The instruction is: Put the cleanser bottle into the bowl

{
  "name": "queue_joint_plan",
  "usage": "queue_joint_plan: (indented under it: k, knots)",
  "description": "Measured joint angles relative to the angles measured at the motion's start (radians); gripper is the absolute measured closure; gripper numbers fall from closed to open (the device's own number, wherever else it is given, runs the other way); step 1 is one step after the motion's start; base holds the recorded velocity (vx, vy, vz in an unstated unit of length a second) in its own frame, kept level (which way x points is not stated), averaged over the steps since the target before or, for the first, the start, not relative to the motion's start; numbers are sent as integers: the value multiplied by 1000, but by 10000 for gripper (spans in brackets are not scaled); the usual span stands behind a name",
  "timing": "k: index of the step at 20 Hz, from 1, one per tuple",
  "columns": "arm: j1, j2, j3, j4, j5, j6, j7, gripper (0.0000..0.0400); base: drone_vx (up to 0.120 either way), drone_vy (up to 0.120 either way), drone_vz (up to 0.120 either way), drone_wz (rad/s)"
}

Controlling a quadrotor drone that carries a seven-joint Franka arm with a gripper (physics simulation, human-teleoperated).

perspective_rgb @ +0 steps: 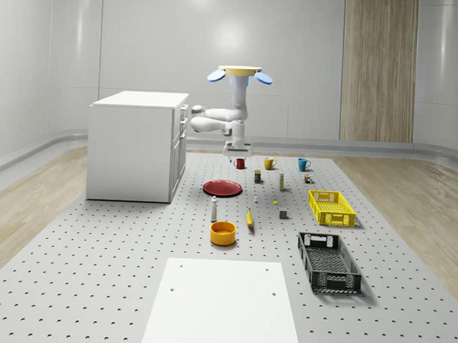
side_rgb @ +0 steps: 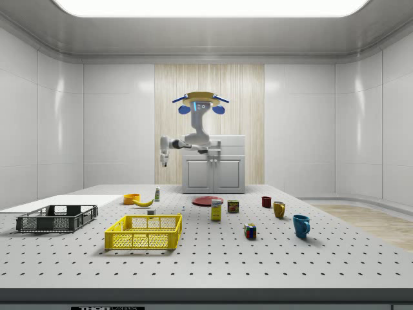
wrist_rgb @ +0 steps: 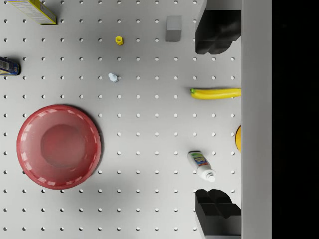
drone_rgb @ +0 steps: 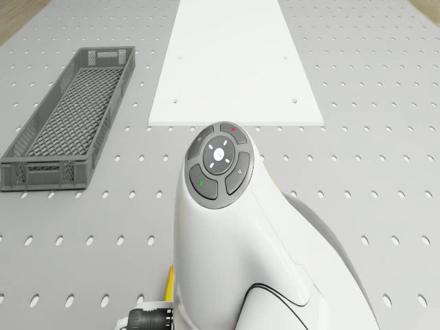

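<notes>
Bowl (perspective_rgb: 222, 233) bare inside, cleanser bottle (perspective_rgb: 214, 209) upright just beside it.

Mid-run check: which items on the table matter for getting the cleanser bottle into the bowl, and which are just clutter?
Job items:
cleanser bottle, standing near the bowl
orange bowl
gripper, open, high above the table; drone hovers beside the cabinet

Clutter:
red plate
banana
yellow crate
black crate
red mug
yellow mug
blue mug

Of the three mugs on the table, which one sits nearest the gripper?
The red mug: it sits farther back than the gripper in the whole-scene view, while the yellow mug and blue mug stand farther toward the whole-scene view's right.
</notes>
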State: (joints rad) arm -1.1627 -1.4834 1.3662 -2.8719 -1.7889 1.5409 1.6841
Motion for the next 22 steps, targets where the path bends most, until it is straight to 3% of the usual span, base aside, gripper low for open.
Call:
queue_joint_plan:
  k: [5, 8, 14, 16, 22]
  knots:
    - [-2, -8, 1, 0, 3, 7, 1, 0, 120, 0, 0, 0]
    - [-3, -12, 2, 1, 5, 12, 2, 0, 107, 0, -107, 0]
    - [-5, -21, 3, 1, 9, 20, 4, 0, 0, 0, -120, 0]
    - [-5, -24, 4, 1, 10, 22, 4, 0, 0, -120, -120, 0]
    - [-7, -31, 5, 1, 13, 29, 5, 0, 87, -27, -7, 0]
